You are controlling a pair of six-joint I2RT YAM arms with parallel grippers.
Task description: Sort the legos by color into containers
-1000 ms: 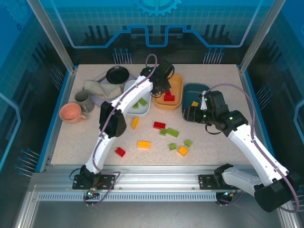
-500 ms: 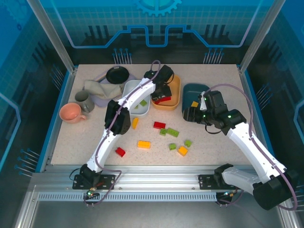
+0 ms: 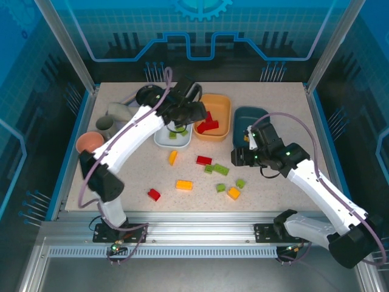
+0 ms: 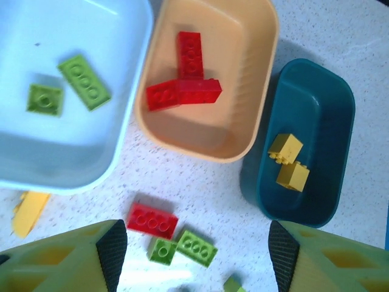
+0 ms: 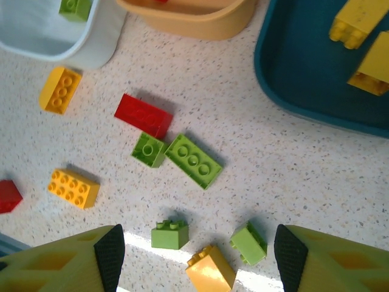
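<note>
Speckled table: white tub, orange tub, teal tub, loose legos, pink mug, black dish, cloth.

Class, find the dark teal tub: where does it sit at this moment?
In the left wrist view the dark teal tub sits on the right, just beside the orange tub, with two yellow bricks inside it.

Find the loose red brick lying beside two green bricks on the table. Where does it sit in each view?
Top external: red brick near the middle, below the orange tub.
Left wrist: lower middle, up-left of the green bricks.
Right wrist: upper left of centre, up-left of the green bricks.
Shared landmark: the orange tub, above the brick in all three views.
</note>
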